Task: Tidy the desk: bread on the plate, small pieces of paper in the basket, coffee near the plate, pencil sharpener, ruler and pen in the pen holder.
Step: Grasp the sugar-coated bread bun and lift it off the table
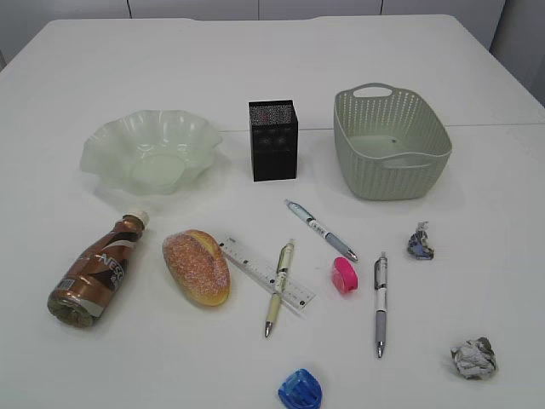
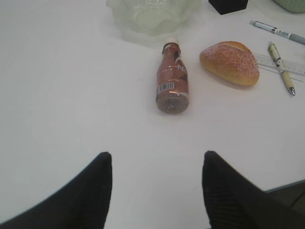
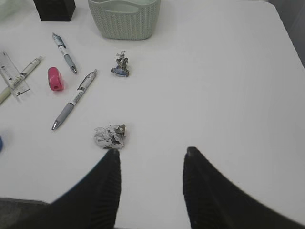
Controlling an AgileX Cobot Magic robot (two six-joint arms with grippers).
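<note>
Near the front edge, blue sharpener (image 1: pixel 300 389), exterior view and partly right wrist view

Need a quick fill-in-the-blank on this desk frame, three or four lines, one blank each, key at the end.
1. The coffee lies on its ____.
2. The yellow pen rests across the ____.
3. The bread sits between the coffee and the ____.
4. The number of crumpled paper pieces on the desk is ____.

Missing words: side; ruler; ruler; two

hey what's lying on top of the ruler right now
A cream pen lies across the ruler, covering a strip of its markings. The bread sits at the ruler's far left end; whether it overlaps cannot be told.
</note>
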